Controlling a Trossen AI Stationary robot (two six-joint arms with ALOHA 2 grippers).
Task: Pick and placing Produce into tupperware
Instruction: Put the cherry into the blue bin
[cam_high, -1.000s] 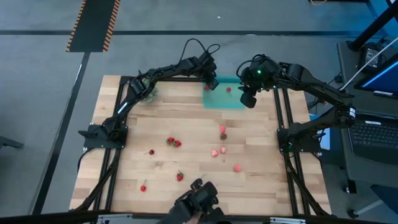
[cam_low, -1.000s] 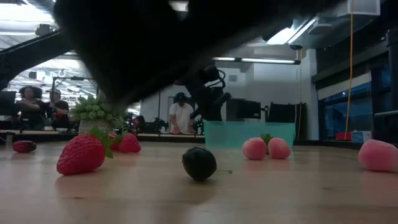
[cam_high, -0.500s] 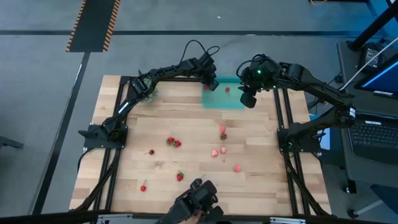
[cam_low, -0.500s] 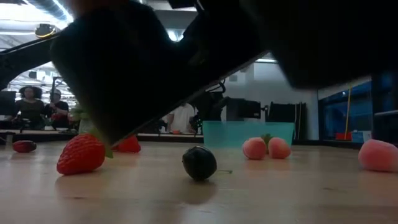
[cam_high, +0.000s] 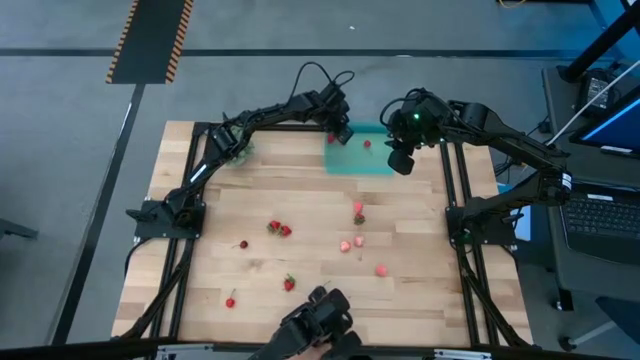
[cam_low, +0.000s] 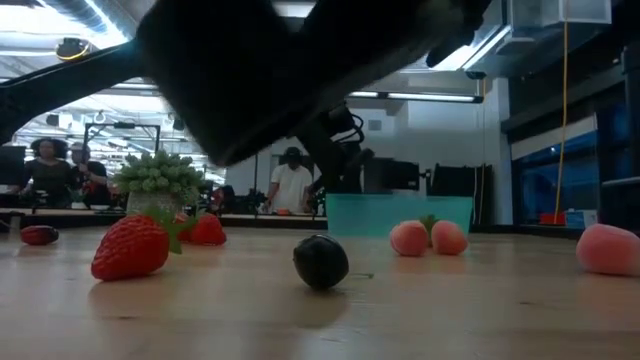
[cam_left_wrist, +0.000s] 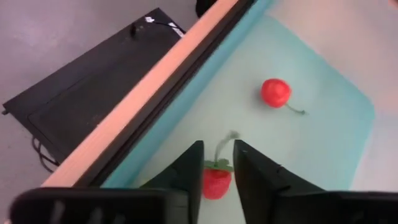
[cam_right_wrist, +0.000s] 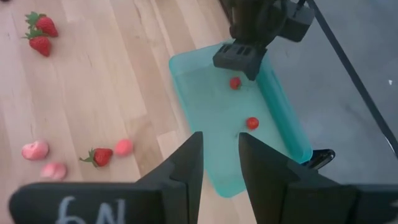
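So the left gripper (cam_left_wrist: 216, 163) is out over the far left corner of the tupperware (cam_high: 372, 164), hanging low above its floor, and in its wrist view there's a little red strawberry (cam_left_wrist: 214, 182) with a green cap and stem sitting right in the narrow gap between the jaws. I honestly can't tell if they're pinching it or have just let it drop, it could be lying on the tray floor underneath. Makes sense to be that low, so the fruit doesn't bounce out. A red cherry (cam_left_wrist: 275, 92) with a thin stem already lies in the tray, apart from the strawberry, so I'd guess this is about the second piece in. The right gripper (cam_right_wrist: 220, 158) hovers over the tray's right side, jaws a little apart and holding nothing, probably just parked out of the way. Most of the produce is scattered on the worktop (cam_high: 260, 180) toward the near side: red strawberries (cam_high: 279, 229), pink pieces (cam_high: 351, 244), one dark berry (cam_low: 320, 262). The leafy green clump (cam_high: 238, 152) sits far left.
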